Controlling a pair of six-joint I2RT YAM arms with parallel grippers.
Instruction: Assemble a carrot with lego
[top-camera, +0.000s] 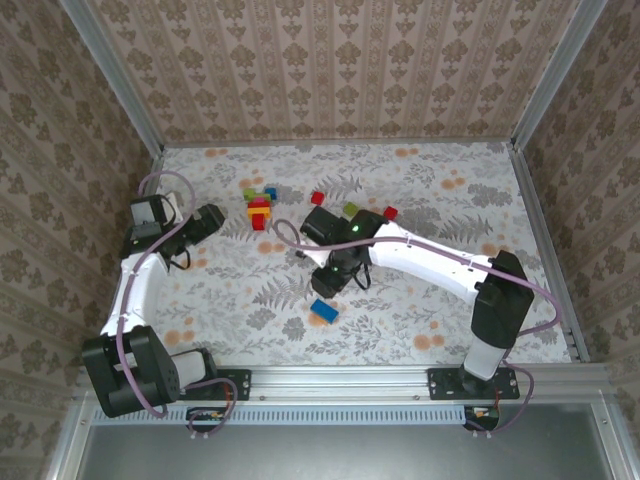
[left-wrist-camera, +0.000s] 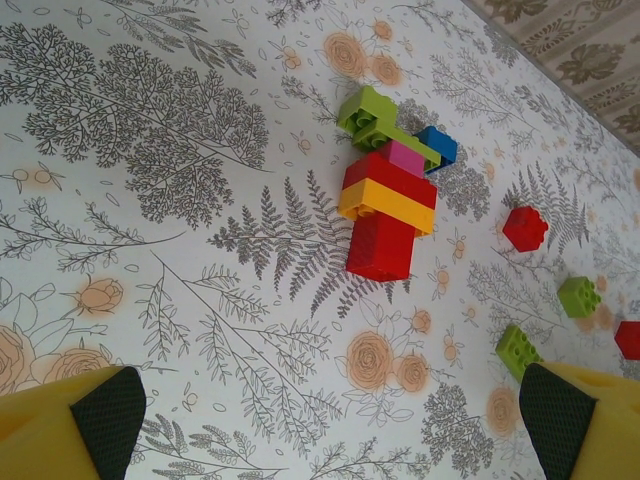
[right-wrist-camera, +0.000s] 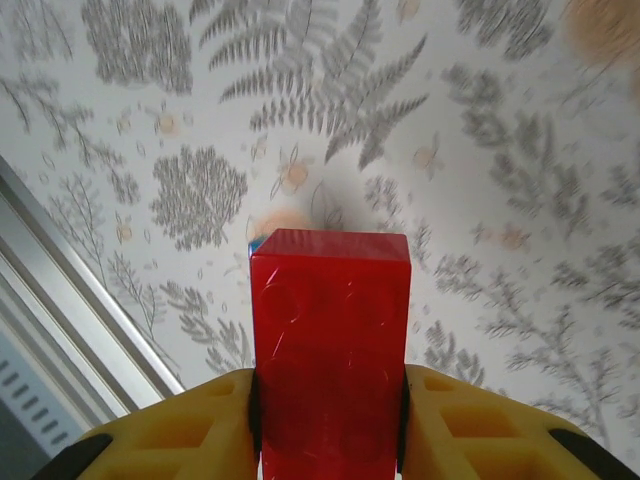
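Note:
My right gripper (right-wrist-camera: 330, 425) is shut on a red oblong lego brick (right-wrist-camera: 330, 340), held above the patterned table; in the top view this gripper (top-camera: 329, 279) hangs mid-table, just above a blue brick (top-camera: 323, 312). A partly built stack (left-wrist-camera: 385, 205) lies flat on the table: red, yellow, red and magenta bricks, with green (left-wrist-camera: 372, 117) and blue (left-wrist-camera: 438, 144) bricks at its far end. In the top view the stack (top-camera: 260, 208) lies right of my left gripper (top-camera: 207, 222). The left gripper (left-wrist-camera: 330, 440) is open and empty, its pads (left-wrist-camera: 105, 415) wide apart short of the stack.
Loose bricks lie right of the stack: a red one (left-wrist-camera: 525, 228), two green ones (left-wrist-camera: 578, 296) (left-wrist-camera: 518, 350) and another red one (left-wrist-camera: 628, 340). Wallpapered walls (top-camera: 330, 70) close in the table (top-camera: 440, 190) on three sides. A metal rail (right-wrist-camera: 70, 310) runs along its near edge.

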